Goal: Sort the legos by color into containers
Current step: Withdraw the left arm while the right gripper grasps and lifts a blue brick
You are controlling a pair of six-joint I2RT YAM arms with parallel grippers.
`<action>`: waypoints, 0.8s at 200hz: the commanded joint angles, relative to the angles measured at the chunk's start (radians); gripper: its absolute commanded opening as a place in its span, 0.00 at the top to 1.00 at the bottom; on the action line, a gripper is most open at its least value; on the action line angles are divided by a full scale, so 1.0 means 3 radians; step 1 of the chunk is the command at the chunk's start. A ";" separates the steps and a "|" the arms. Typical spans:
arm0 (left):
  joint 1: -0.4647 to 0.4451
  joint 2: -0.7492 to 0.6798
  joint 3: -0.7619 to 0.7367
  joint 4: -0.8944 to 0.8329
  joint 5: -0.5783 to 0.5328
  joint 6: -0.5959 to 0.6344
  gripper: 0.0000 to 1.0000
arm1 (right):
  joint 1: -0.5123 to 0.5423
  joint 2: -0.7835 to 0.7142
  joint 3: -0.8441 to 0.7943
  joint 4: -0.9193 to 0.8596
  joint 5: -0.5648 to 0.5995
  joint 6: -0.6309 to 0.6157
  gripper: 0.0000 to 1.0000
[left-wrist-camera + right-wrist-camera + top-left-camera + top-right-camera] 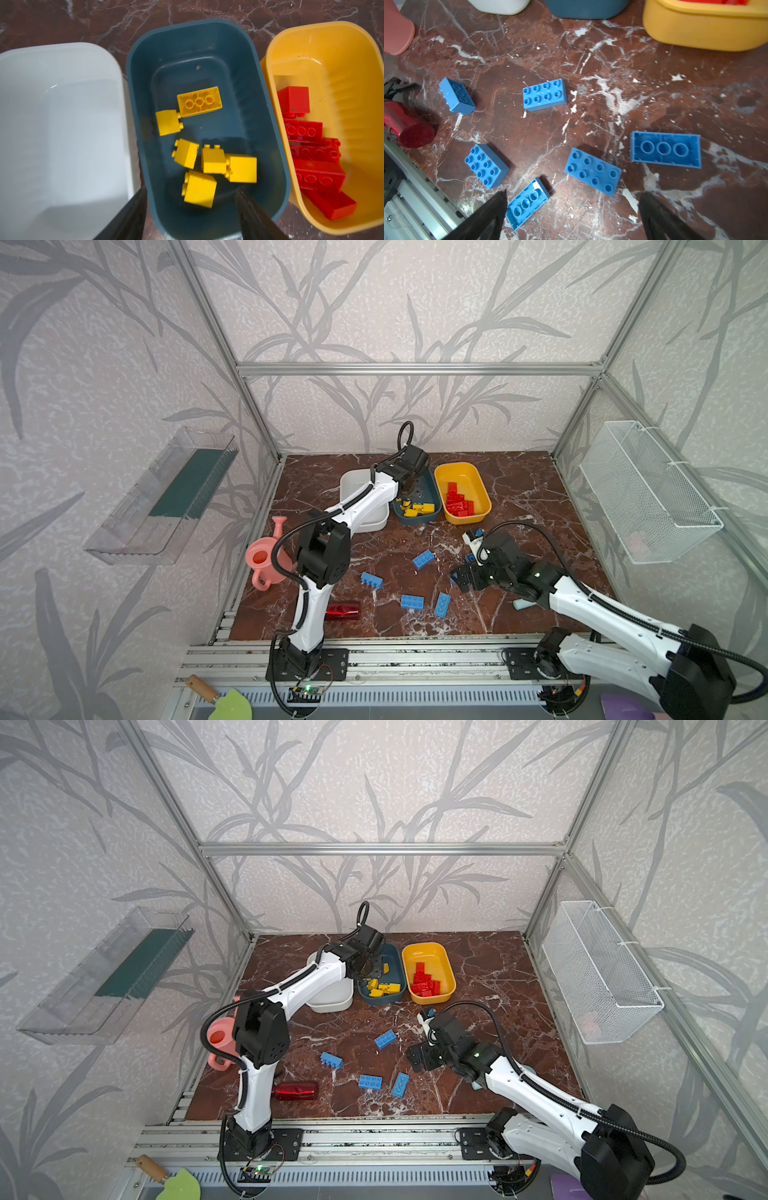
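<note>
Marble tabletop [675,93] below, left pincer [191,189] gapes empty above teal tub [245,104], right pincer [573,193] spread wide, empty, over blue legos [545,94].

Mostly hidden under right arm [590,608]: scoop [523,605]. Half covered by left arm [370,495]: white tub [353,483]. Cut by edge: bottle [406,126].
</note>
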 commanded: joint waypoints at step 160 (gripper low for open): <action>-0.0038 -0.3378 -0.2969 0.0005 -0.0168 -0.0398 0.01 | 0.0520 0.2202 0.1342 0.0008 0.0427 -0.0274 0.00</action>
